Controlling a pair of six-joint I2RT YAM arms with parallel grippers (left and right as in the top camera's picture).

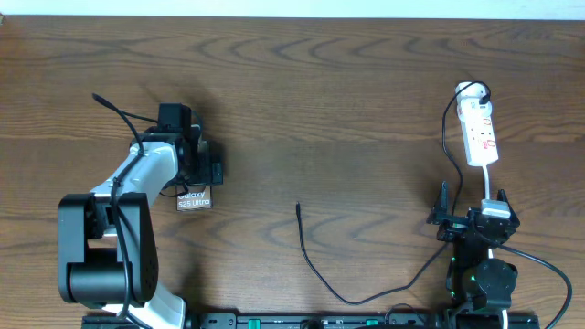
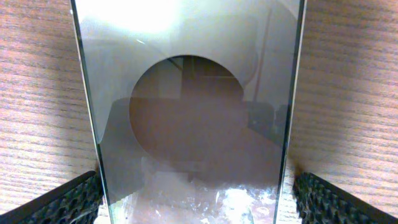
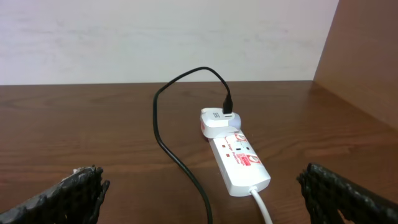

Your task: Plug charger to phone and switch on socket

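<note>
Dark wood-grain table (image 1: 347, 91) fills the overhead view, and a pale wall (image 3: 155, 37) stands behind its far edge. On the left side of the table lies the phone (image 1: 194, 199), its white lettering showing just below the left gripper (image 2: 198, 199), which sits over the phone's upper part. In the left wrist view the glossy screen fills the picture, and the black textured fingers (image 2: 62, 202) flank its two long edges. The jaws are wide open at the phone's sides and do not squeeze it. The charger (image 1: 315, 270) lies loose on the table. Its small plug tip (image 1: 298, 207) rests near the middle, well apart from the phone. From there the cable curves toward the near edge and then climbs up the right side to a white adapter (image 3: 217, 121) seated in the far end of the socket (image 3: 239, 158). The socket lies at the right, running lengthwise away from the robot, with its white cord (image 3: 261, 202) leaving the near end. The right gripper (image 3: 202, 186) is raised above the table near that end with its jaws spread wide, facing the socket and apart from it.
</note>
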